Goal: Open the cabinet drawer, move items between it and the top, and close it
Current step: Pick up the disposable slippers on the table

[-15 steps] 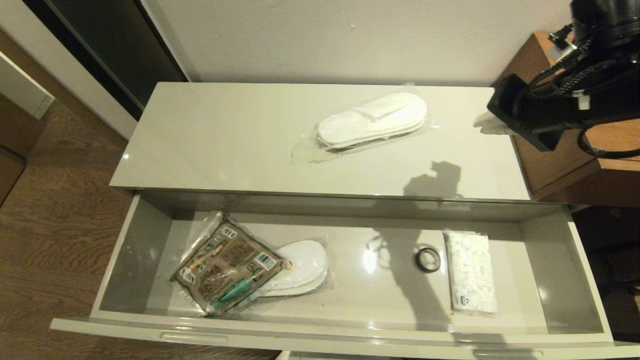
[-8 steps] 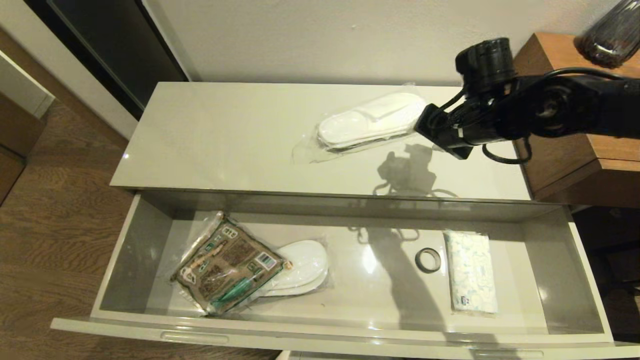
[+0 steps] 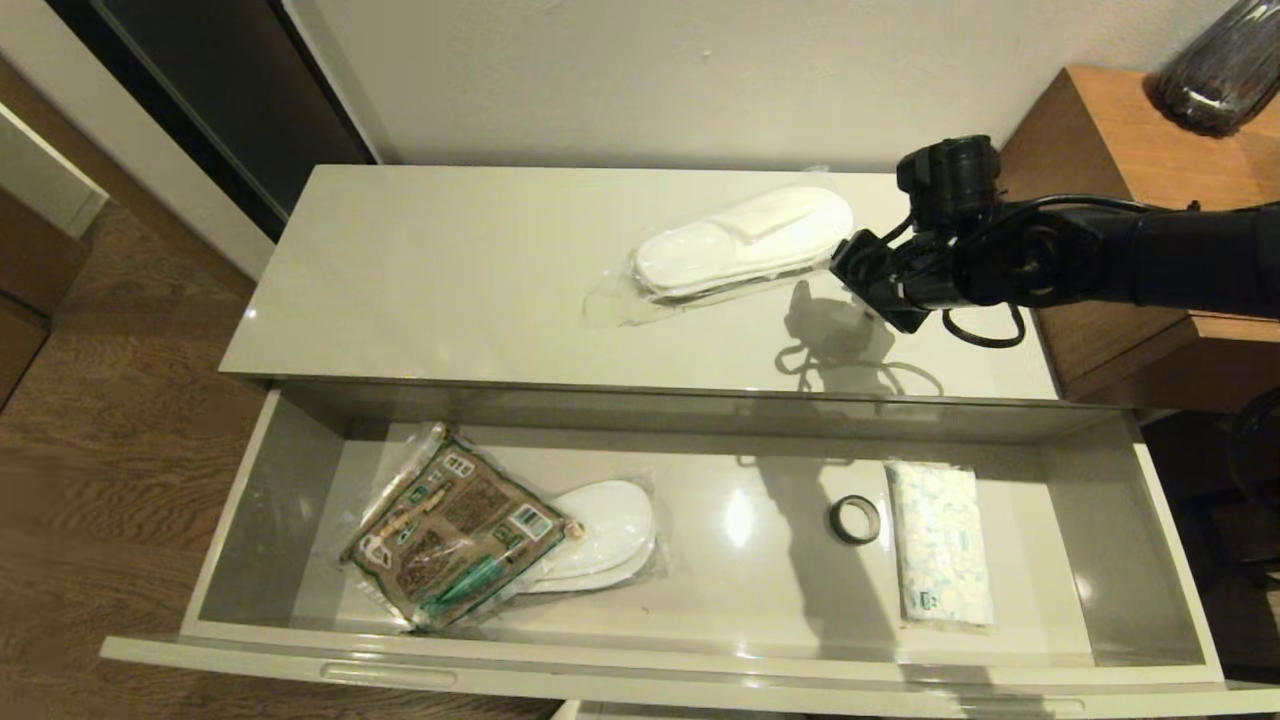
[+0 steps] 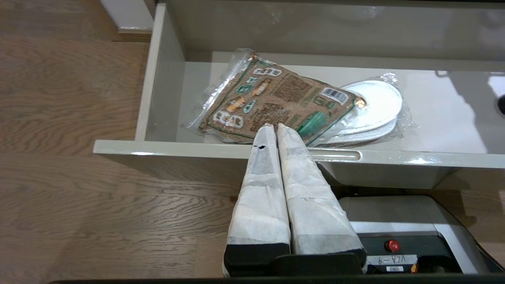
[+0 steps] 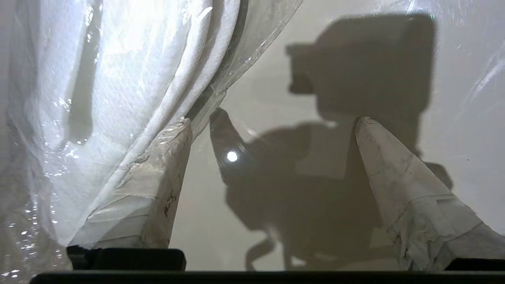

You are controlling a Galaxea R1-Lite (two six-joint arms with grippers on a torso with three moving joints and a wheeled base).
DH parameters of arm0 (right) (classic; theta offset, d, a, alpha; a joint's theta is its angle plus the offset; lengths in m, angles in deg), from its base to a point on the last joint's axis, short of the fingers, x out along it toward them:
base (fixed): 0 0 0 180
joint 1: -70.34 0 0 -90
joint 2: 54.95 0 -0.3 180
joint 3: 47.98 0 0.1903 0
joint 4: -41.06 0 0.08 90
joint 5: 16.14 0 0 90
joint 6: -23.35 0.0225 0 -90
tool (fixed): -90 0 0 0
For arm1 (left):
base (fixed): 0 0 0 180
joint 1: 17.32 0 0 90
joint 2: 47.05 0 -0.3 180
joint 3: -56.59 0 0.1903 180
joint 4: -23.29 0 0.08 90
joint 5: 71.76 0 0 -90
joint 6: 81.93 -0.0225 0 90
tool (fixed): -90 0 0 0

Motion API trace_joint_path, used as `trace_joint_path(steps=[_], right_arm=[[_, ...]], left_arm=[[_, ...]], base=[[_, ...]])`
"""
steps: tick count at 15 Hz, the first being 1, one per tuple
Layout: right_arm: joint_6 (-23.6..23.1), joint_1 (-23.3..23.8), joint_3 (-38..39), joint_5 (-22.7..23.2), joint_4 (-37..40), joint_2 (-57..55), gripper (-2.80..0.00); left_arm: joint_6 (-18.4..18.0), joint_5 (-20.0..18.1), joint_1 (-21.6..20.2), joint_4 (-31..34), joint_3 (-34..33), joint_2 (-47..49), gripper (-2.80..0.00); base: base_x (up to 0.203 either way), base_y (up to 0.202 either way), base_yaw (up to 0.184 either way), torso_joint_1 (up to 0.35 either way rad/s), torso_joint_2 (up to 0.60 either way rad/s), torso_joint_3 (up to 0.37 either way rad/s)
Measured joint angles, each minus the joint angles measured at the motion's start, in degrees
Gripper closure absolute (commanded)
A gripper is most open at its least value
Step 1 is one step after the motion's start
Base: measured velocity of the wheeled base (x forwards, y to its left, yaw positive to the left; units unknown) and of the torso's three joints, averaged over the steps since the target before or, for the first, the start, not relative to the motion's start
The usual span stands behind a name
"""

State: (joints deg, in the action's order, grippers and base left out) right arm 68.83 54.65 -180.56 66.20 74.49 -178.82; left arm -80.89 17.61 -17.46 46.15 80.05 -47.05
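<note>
The cabinet drawer (image 3: 250, 500) stands pulled out. In it lie the brown-and-green packet (image 3: 455, 525), partly over a wrapped white slipper pair (image 3: 610, 520), and the black tape roll (image 3: 855, 519). A second wrapped slipper pair (image 3: 745, 240) lies on the top (image 3: 420, 280). My right gripper (image 3: 865, 275) hangs low over the top at that pair's right end. It is open (image 5: 274, 120), with one finger (image 5: 158, 177) against the slippers' (image 5: 118, 79) plastic wrap and nothing between its fingers. My left gripper (image 4: 275, 125) is shut and empty, parked before the drawer front (image 4: 197, 149), near the packet (image 4: 276, 98).
A white printed soft pack (image 3: 940, 545) lies right of the tape roll in the drawer. The brown wooden side unit (image 3: 1130, 130) with a dark vase (image 3: 1215, 65) stands right of the cabinet. The wall runs behind the top. My base (image 4: 394, 221) sits below the drawer front.
My right arm has swung from over the wooden unit leftward and down onto the top, ending beside the slipper pair's right end. The items have not moved.
</note>
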Motion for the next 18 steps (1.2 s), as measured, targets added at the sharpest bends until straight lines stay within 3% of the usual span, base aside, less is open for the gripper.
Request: trace_joint_path(steps=[5, 7, 10, 15, 18], right_arm=[[5.2, 0.9, 0.9, 2.4, 0.5, 1.3, -2.8], [8.5, 1.4, 2.3, 5.4, 0.4, 2.2, -2.8], [9.8, 2.1, 6.0, 9.2, -1.2, 2.9, -2.8], [9.1, 2.2, 22.6, 13.1, -19.5, 4.1, -2.8], [8.6, 2.1, 24.4, 13.3, -24.5, 1.7, -2.8]], left_arm=[[0.0, 0.0, 0.0, 0.0, 0.0, 0.0, 0.0], [0.0, 0.0, 0.0, 0.0, 0.0, 0.0, 0.0], [0.0, 0.0, 0.0, 0.0, 0.0, 0.0, 0.0], [0.0, 0.0, 0.0, 0.0, 0.0, 0.0, 0.0], [0.0, 0.0, 0.0, 0.0, 0.0, 0.0, 0.0]], base=[[0.0, 0.0, 0.0, 0.0, 0.0, 0.0], [0.0, 0.0, 0.0, 0.0, 0.0, 0.0], [0.0, 0.0, 0.0, 0.0, 0.0, 0.0], [0.0, 0.0, 0.0, 0.0, 0.0, 0.0], [0.0, 0.0, 0.0, 0.0, 0.0, 0.0]])
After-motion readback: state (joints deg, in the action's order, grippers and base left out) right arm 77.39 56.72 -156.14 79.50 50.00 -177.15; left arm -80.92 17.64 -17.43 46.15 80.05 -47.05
